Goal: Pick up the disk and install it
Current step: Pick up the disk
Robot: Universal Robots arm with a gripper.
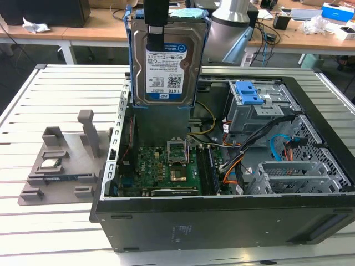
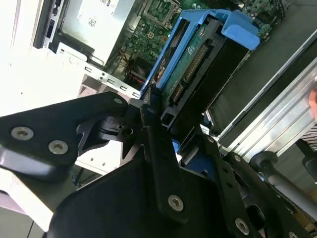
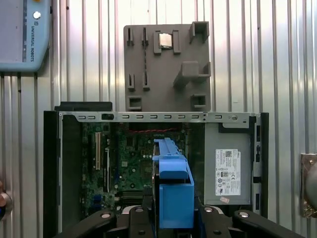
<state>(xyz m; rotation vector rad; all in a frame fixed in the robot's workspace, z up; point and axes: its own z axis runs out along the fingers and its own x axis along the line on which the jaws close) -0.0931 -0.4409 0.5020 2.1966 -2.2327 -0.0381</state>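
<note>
Exterior view: gripper [image 1: 157,43] cut off by the upper picture edge. One black finger [image 1: 156,33] crosses the label of the disk [image 1: 165,72]; the other is hidden behind it. The disk blocks the far wall of the computer case [image 1: 222,224].

First wrist view: disk edge-on, its lower end hidden behind the gripper's links.

Second wrist view: pinkish blur [image 2: 313,101] cut by the picture edge, possibly a fingertip.

Chip [image 1: 51,163] on the grey tray [image 1: 66,182]: markings too small to tell.

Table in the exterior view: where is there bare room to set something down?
Bare slats lie on the table beyond the grey fixture, toward the exterior view's left, and in the strip before the computer case. Inside the case it is crowded with cables, and the disk hangs above.
</note>
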